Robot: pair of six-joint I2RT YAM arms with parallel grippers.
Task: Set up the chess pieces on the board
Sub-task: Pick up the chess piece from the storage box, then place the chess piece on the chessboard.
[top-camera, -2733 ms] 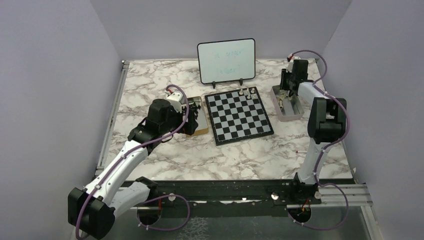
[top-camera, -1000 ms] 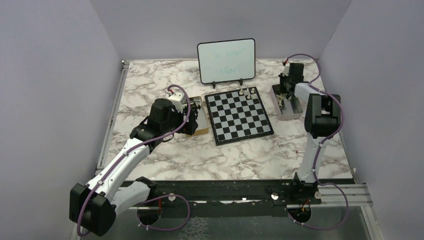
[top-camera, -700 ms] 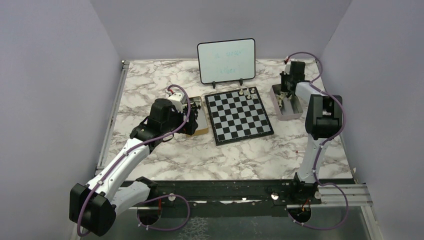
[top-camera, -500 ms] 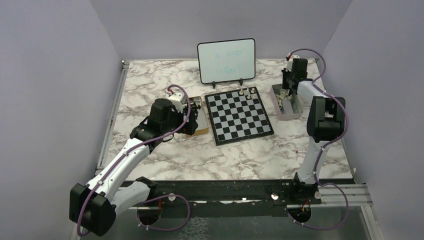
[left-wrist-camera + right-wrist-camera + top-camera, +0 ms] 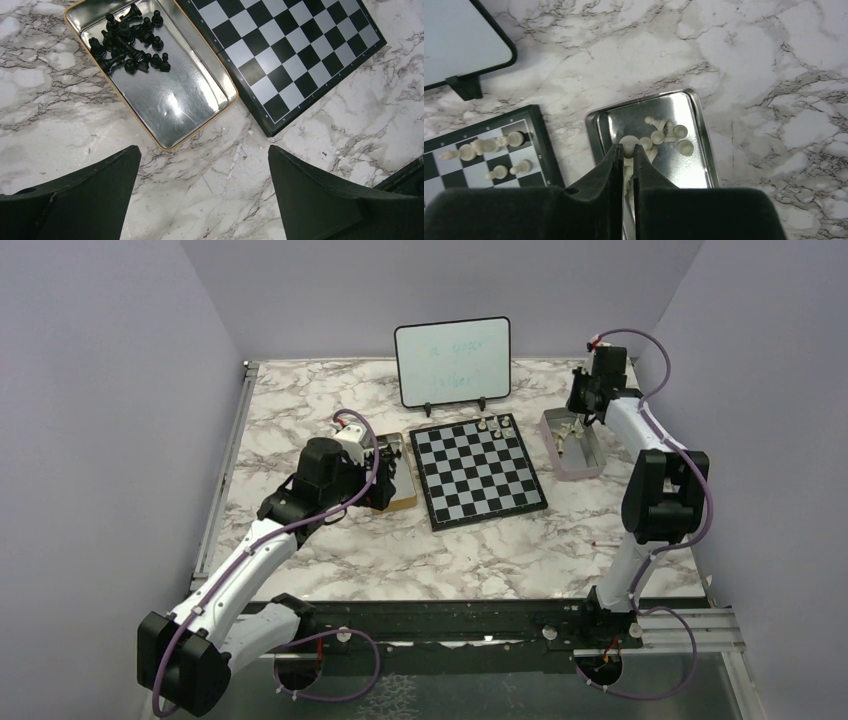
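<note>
Marble gap (image 5: 572, 150) (narrow) between board (image 5: 479, 162), tray (image 5: 619, 120)

Chessboard (image 5: 480, 475) of black and pale grey squares lies flat, slightly askew, on the marble surface (image 5: 300, 400). A handful of pale silvery chessmen (image 5: 494, 147) stand in two short rows at its far right corner. More pale pieces (image 5: 671, 132) lie jumbled in a metal tray (image 5: 591, 125) to the board's right. One pale piece (image 5: 628, 141) is pinched in the right tool (image 5: 626, 147). Black chessmen (image 5: 127, 42) lie heaped in a tin (image 5: 175, 100) to the left.
</note>
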